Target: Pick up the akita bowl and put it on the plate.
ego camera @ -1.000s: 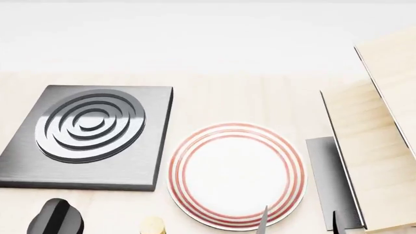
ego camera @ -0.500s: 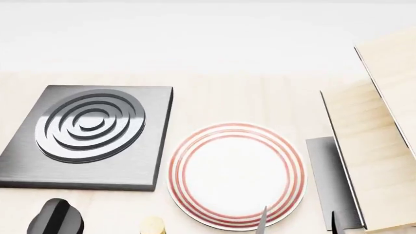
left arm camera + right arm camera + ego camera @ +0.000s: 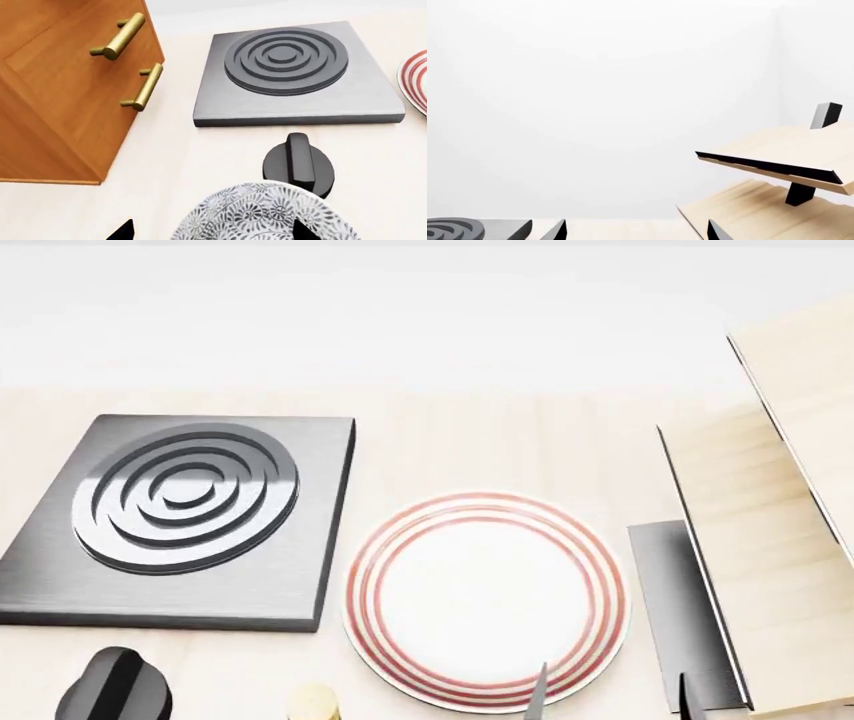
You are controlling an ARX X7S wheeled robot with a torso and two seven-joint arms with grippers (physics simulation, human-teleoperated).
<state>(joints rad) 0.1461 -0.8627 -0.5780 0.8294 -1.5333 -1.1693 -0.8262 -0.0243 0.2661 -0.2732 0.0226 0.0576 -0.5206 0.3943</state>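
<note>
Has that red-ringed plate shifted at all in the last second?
No. In the head view the plate sits exactly where it did, the same gap from the dark burner on its left and the grey panel on its right.

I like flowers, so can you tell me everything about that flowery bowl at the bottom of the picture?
The white round akita bowl with dense dark grey flower patterns shows only in the left wrist view, cut off by the picture's edge. It looks like glazed ceramic. It sits between the left gripper's two dark fingertips; whether they touch it I cannot tell. Just beyond it is a black round knob on the pale counter.
</note>
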